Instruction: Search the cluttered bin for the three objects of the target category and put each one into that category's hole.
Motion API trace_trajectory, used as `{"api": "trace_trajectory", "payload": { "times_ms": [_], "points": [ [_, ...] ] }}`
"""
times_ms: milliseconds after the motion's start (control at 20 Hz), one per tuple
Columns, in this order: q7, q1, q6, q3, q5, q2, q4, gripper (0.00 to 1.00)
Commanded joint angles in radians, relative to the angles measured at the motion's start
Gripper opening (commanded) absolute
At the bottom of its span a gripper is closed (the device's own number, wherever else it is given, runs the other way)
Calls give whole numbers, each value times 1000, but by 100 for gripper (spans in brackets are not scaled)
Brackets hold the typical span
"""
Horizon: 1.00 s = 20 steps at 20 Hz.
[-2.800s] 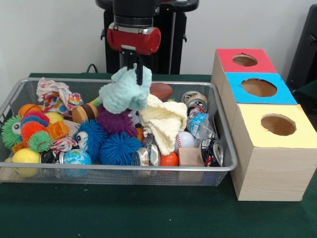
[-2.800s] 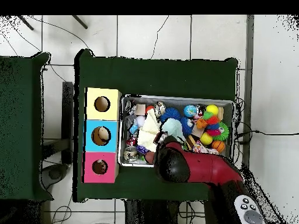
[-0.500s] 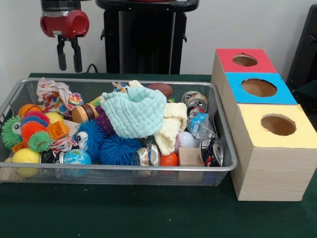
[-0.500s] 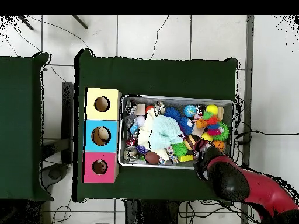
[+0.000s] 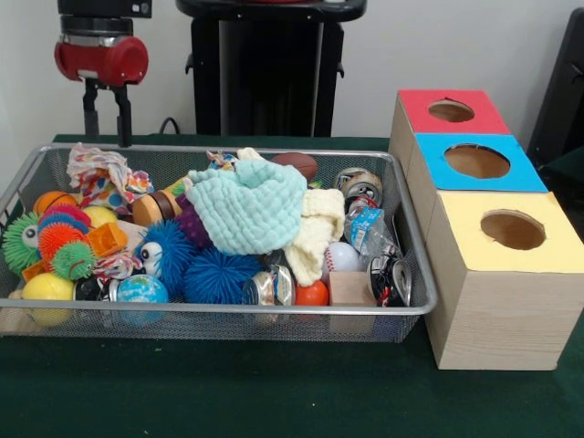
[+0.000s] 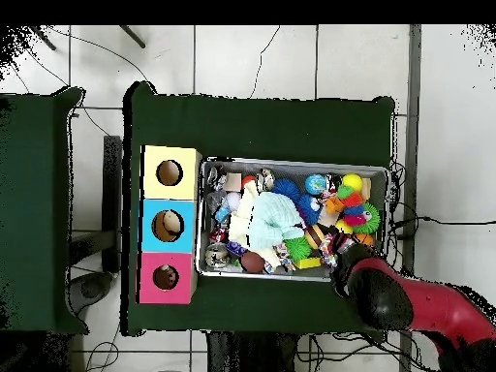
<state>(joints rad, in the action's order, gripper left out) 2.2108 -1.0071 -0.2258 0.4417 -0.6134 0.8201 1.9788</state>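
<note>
Nothing looks sorted yet: the empty black pincer [image 5: 106, 114], prongs spread, hangs above the cluttered silver wire-mesh bin [image 5: 274, 313]; no plush animal shows.

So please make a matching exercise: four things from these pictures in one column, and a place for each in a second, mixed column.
Places as the front view shows them.
1. tool
2. mint cloth
3. yellow ball
4. red-topped box

a. bin's near left corner
b. farthest of the three boxes
c. above the bin's far left rim
d. on the pile in the bin's middle

Pairs: 1-c, 2-d, 3-a, 4-b
</note>
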Motion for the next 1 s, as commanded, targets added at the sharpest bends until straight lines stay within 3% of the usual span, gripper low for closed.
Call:
{"api": "trace_trajectory", "payload": {
  "times_ms": [50, 600, 1000],
  "points": [
    [-28, 88, -21, -136, -160, -118, -176, 100],
    [20, 135, 78, -216, -229, -294, -292, 100],
    [0, 135, 87, -224, -230, -355, -334, 100]
  ]
}}
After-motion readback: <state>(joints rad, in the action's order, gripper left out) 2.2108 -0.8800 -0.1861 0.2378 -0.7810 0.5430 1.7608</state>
